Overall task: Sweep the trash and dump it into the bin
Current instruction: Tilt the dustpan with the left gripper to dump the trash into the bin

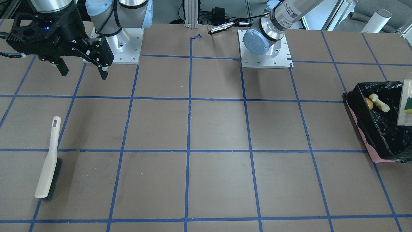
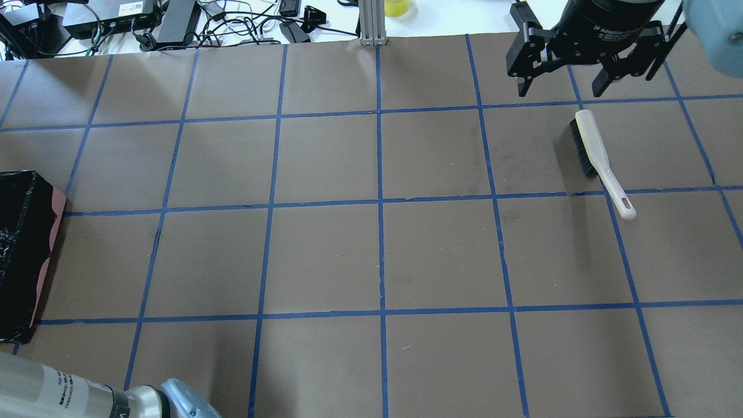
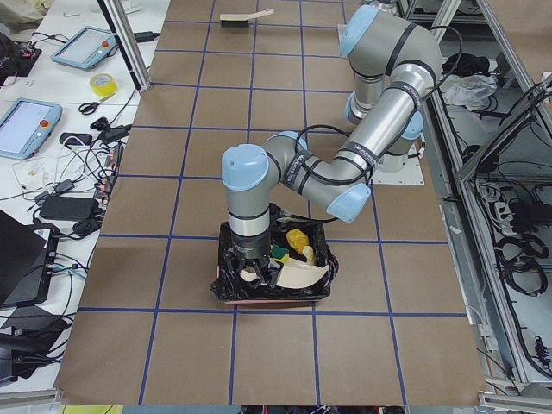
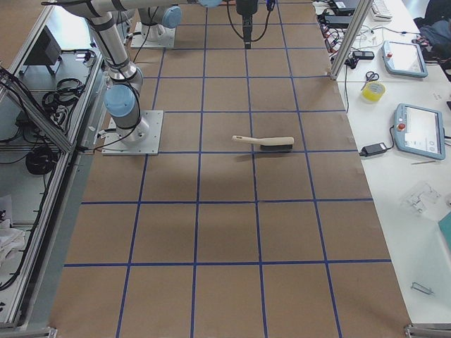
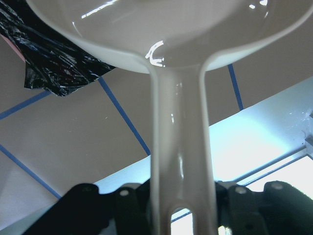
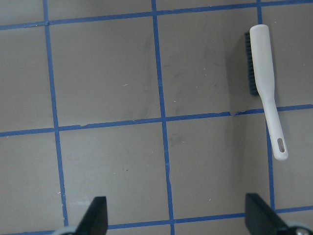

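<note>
**Tabletop and Gripper Status**

Brown paper tabletop, marked into squares with blue tape.

1. At the table end on the robot's left: pink rectangular bin lined with a crinkled black plastic bag. Inside, against the liner: golden-brown oval bread roll, touching pale bone-shaped item.
2. Clamped between the fingers of left gripper: handle of beige plastic dustpan. Held over the bin opening, with the pan below the gripper.
3. At the dustpan, above the bin: green-and-yellow wedge-shaped sponge. Cannot tell whether resting on the pan or lying in the bin.
4. Above the table, away from the base of its own arm: right gripper. Fingers spread wide, holding nothing.
5. On the table, on the robot's right, well apart from the bin and clear of right gripper: cream plastic hand brush with dark bristles. Lies on its side, bristles facing sideways.
</note>
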`<action>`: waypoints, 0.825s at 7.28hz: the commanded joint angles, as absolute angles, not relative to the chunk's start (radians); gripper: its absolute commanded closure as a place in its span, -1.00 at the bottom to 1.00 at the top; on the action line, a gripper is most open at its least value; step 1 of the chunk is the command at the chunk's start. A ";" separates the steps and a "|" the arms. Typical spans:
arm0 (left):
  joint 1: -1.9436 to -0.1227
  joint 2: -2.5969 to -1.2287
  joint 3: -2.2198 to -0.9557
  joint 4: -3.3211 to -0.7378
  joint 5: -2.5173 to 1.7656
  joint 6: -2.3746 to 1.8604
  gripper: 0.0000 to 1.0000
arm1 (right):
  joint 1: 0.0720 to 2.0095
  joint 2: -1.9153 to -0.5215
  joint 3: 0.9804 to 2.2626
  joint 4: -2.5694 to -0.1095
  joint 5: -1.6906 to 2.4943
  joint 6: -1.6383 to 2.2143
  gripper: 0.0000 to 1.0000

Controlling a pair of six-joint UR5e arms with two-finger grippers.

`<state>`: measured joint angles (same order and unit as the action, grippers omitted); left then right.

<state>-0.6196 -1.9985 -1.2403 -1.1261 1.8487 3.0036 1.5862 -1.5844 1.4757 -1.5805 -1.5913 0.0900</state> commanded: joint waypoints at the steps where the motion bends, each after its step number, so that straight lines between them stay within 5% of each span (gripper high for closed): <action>1: -0.617 -1.987 -1.240 -1.127 1.838 3.040 1.00 | 1.586 -1.585 1.476 -1.582 -1.586 0.089 -1.00; 6: -0.615 -1.996 -1.200 -1.172 1.810 3.082 1.00 | 1.586 -1.586 1.476 -1.580 -1.586 0.089 -1.00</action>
